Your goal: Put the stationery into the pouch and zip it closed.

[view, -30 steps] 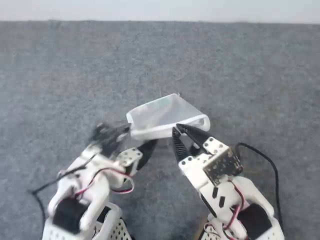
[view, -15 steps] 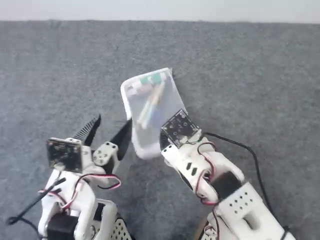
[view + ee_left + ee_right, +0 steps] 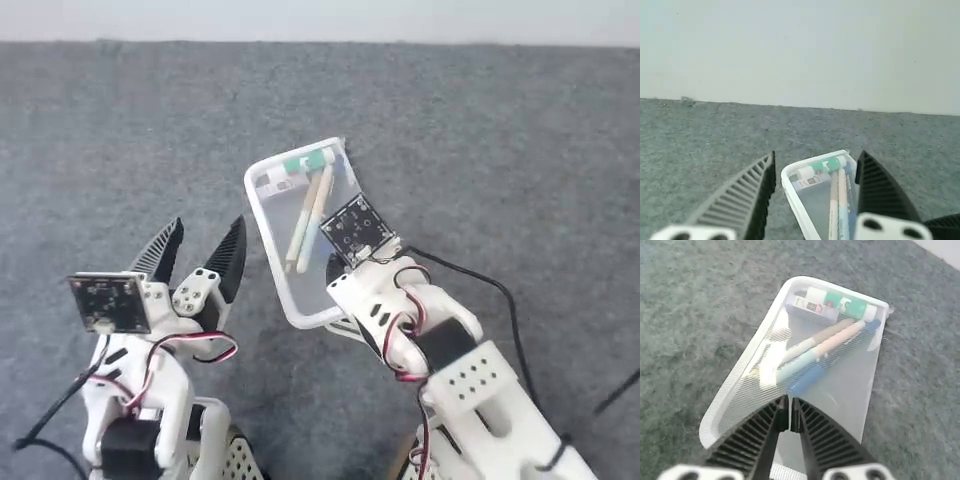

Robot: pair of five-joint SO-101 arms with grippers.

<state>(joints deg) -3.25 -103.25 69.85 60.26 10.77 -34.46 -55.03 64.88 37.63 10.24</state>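
A translucent white mesh pouch lies flat on the grey carpet, with pens and a green-capped glue stick showing through it. In the right wrist view the pouch lies beneath my right gripper, which is shut on nothing; the pens lie diagonally inside. From above, my right gripper sits under its camera board. My left gripper stands open to the pouch's left, apart from it. Its own view looks past the spread fingers at the pouch.
Grey carpet covers the table to a pale wall at the back. A black cable trails beside the right arm.
The left gripper drew back to the left. The right arm turned the pouch lengthwise, so the pens inside now face the high view.
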